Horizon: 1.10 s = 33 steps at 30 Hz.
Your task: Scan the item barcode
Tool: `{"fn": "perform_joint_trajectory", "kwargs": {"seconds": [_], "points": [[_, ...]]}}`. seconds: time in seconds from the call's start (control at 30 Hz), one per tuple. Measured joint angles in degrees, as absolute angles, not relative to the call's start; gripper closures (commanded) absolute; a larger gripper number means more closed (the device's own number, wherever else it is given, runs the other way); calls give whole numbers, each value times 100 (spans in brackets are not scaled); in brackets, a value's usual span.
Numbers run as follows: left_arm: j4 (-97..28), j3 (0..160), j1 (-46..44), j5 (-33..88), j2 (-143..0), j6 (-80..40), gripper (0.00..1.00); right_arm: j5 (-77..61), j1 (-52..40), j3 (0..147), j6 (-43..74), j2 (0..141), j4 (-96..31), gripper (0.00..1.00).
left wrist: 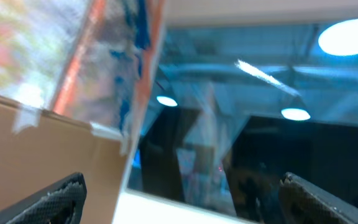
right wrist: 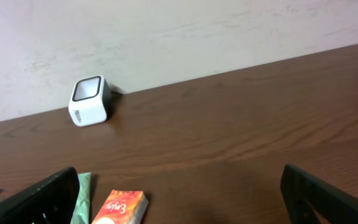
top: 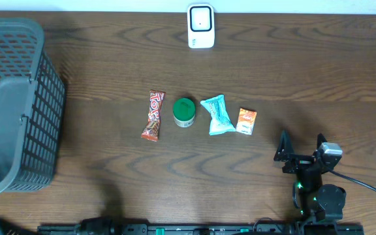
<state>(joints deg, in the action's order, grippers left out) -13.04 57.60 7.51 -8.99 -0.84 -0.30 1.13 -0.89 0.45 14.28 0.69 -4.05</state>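
Overhead shows the orange packet (top: 247, 121) in the middle of the counter (top: 109, 176), well short of the scanner (top: 201, 26), and with the right tool (top: 301, 140) and left tool (left wrist: 185, 199) both gaping wide and empty, a sloppy reach could shove it into the teal packet (top: 217, 115) just beside it.

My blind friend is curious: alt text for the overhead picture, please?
Four small items lie in a row on a wooden table: red candy bar, green tub, teal packet, orange packet. A white scanner sits at the far edge, a grey basket at left, the right gripper open at lower right.
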Motion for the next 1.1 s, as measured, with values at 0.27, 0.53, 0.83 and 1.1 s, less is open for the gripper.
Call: {"fn": "perform_joint_trajectory", "kwargs": {"seconds": [0.27,0.53,0.83,1.1], "points": [[-1361,4491,751,-633,-104,-276,2,113,-89,45,1428,71,-403,1],[-1190,3242,751,-766,-126,-773,2,113,-89,45,1428,71,-405,1],[-593,1793,751,-786,-132,-1127,2,113,-89,45,1428,71,-405,1],[-451,840,751,-510,-137,-1308,2,113,-89,45,1428,71,-405,1]]}}
